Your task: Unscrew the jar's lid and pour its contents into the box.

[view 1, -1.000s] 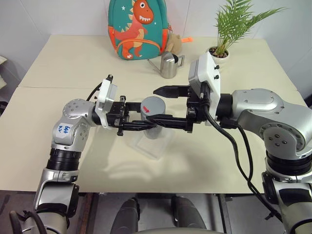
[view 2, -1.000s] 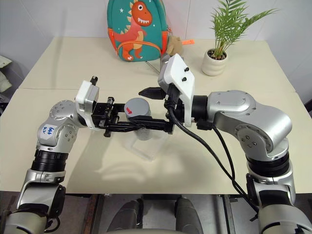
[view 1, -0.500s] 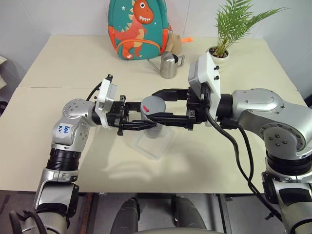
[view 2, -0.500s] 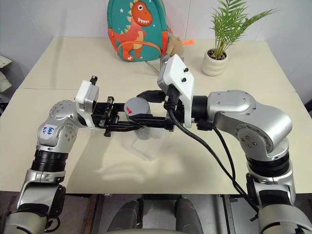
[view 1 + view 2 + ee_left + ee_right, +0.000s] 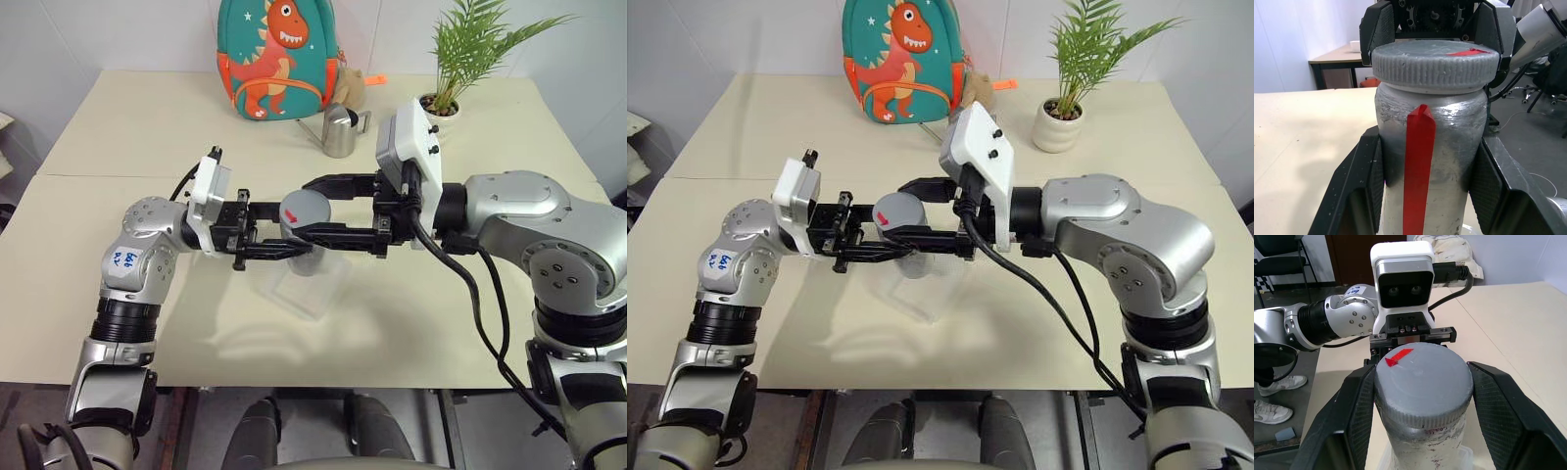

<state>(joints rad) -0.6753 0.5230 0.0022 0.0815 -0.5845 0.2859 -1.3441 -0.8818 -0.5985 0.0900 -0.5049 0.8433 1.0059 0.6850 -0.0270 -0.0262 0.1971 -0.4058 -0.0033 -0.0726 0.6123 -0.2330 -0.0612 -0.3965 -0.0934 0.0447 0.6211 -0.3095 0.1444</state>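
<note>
Small silvery cylindrical jar [image 5: 302,257] stands upright, long axis vertical, held above the shallow clear plastic box [image 5: 312,290]. Left gripper [image 5: 1422,188] clenched on jar body from the jar's left. Right gripper [image 5: 1422,404] reaches in from the jar's right, jaws clamped on the round grey ribbed lid [image 5: 1422,382], red arrow mark on top. Lid still seated; twisting falls to the right gripper.

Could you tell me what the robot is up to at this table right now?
The robot is holding a small silvery jar just above a clear plastic box on the table. Its left gripper is clamped around the jar's body, and its right gripper is closed on the grey lid, which is on the jar. A steel watering can, a dinosaur backpack and a potted plant stand at the far side.
</note>
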